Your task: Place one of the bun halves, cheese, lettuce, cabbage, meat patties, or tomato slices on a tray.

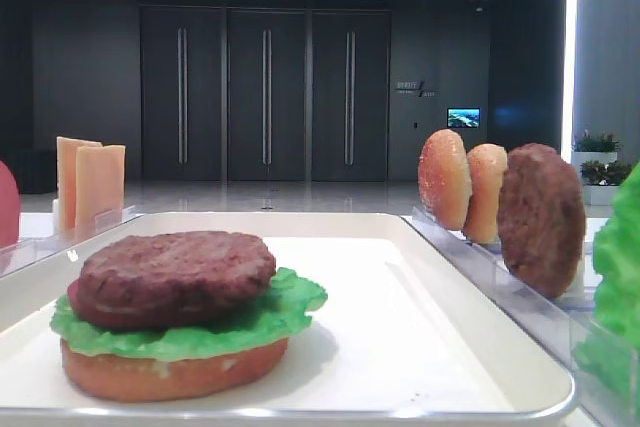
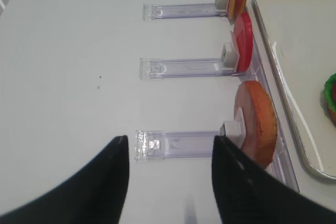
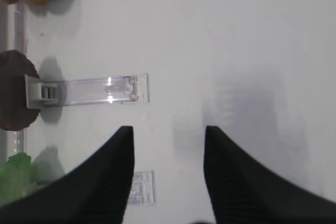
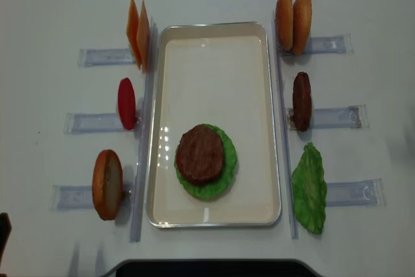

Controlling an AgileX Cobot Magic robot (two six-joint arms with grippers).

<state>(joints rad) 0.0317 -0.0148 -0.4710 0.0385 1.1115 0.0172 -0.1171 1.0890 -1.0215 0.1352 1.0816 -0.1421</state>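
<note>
On the white tray (image 4: pixel 214 63) a meat patty (image 4: pixel 200 154) lies on lettuce (image 4: pixel 226 174) over a bun half (image 1: pixel 170 375). Upright in racks left of the tray are the cheese (image 4: pixel 137 34), a tomato slice (image 4: pixel 127 103) and a bun half (image 4: pixel 107 184). On the right stand two bun halves (image 4: pixel 293 21), a patty (image 4: pixel 301 100) and lettuce (image 4: pixel 309 188). My left gripper (image 2: pixel 170 139) is open over the table, its right finger beside the left bun half (image 2: pixel 257 121). My right gripper (image 3: pixel 168 129) is open over bare table, with the rack patty (image 3: pixel 13 90) to its left.
Clear plastic racks (image 4: pixel 97 122) stick out from both long sides of the tray; one (image 3: pixel 100 88) lies just ahead of the right fingers, another (image 2: pixel 176 144) between the left fingers. White tabletop (image 4: pixel 45 24) surrounds everything.
</note>
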